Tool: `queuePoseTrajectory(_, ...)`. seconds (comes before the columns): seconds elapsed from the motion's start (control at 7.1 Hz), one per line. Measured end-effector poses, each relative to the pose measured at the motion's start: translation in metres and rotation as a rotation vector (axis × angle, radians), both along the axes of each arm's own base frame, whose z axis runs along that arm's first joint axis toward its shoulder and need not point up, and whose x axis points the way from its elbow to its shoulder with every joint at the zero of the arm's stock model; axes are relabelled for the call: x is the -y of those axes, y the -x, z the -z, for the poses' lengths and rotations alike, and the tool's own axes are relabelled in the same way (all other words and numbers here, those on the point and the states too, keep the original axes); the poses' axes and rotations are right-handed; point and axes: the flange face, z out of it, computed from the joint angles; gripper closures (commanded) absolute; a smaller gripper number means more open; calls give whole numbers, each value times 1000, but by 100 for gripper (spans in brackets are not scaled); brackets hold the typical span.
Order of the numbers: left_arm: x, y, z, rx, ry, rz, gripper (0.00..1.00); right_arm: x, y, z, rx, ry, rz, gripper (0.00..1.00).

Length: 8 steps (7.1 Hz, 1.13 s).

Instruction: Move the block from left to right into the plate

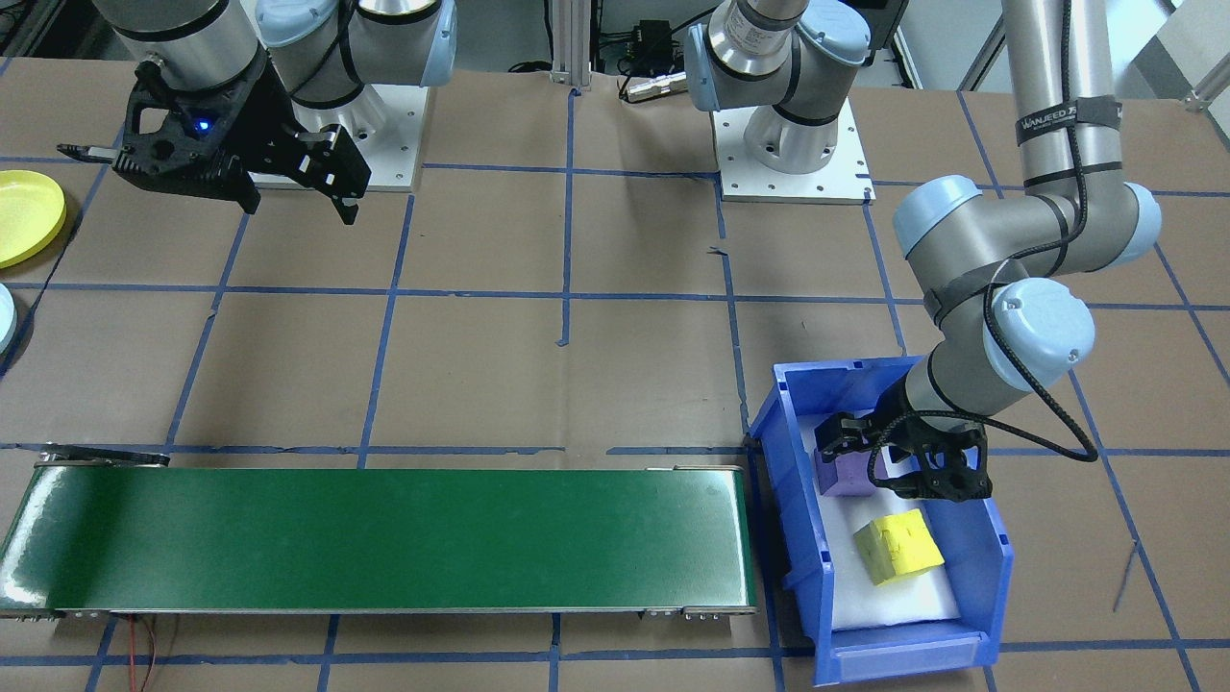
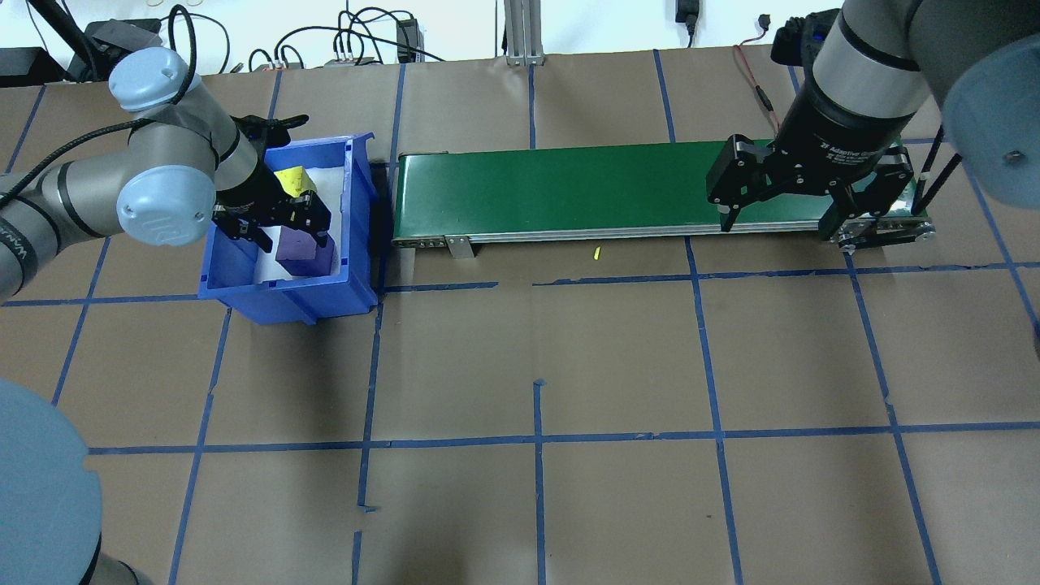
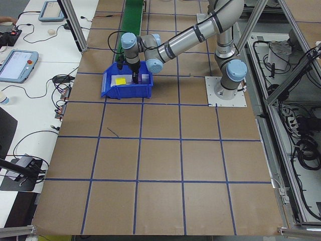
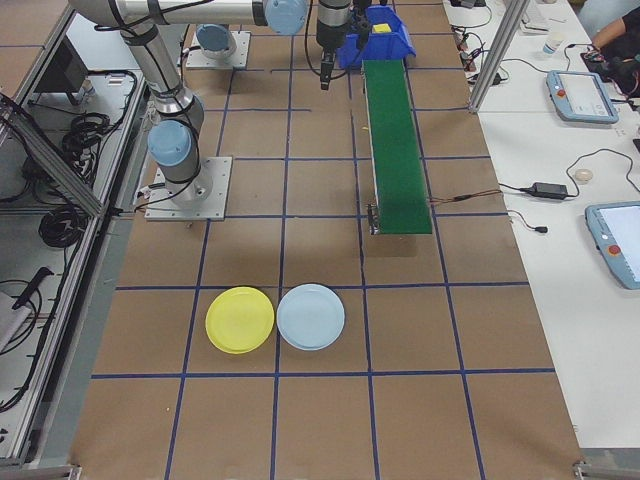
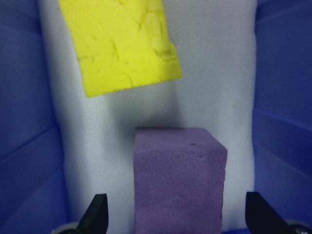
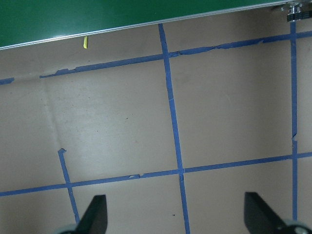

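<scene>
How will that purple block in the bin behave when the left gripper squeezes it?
The purple block looks like pitted foam, so it is probably light and may compress slightly. Its flat sides should grip well between the open left gripper. Resting on white padding, it seems unlikely to roll.

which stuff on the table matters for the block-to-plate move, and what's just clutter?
In play:
- purple block, between the open left gripper fingers
- yellow block
- blue bin holding both
- green conveyor
- yellow plate, blue plate
- right gripper, open, over the table beside the conveyor

Lying about:
- small yellow scrap on the table
</scene>
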Motion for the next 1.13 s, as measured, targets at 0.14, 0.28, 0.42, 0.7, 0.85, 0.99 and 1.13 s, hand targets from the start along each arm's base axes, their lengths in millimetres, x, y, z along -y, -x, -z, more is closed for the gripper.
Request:
queuePoseTrajectory(0.14, -1, 1, 4, -2, -6, 7, 66, 0, 0, 0, 0, 0, 0, 0)
queuePoseTrajectory(0.28, -1, 2, 2, 1, -1, 11, 66, 0, 0, 0, 0, 0, 0, 0)
queuePoseTrajectory(0.42, 4, 1, -17, 11, 21, 14, 66, 0, 0, 0, -1, 0, 0, 0)
queuePoseTrajectory(0.7, 11, 4, -94, 20, 42, 2, 65, 0, 0, 0, 0, 0, 0, 0)
queuePoseTrajectory(0.85, 6, 19, -131, 20, 55, 1, 65, 0, 0, 0, 0, 0, 0, 0)
queuePoseTrajectory(0.99, 0, 49, -158, 22, 79, 13, 64, 0, 0, 0, 0, 0, 0, 0)
queuePoseTrajectory(1.13, -4, 85, -169, 20, 108, 19, 63, 0, 0, 0, 0, 0, 0, 0)
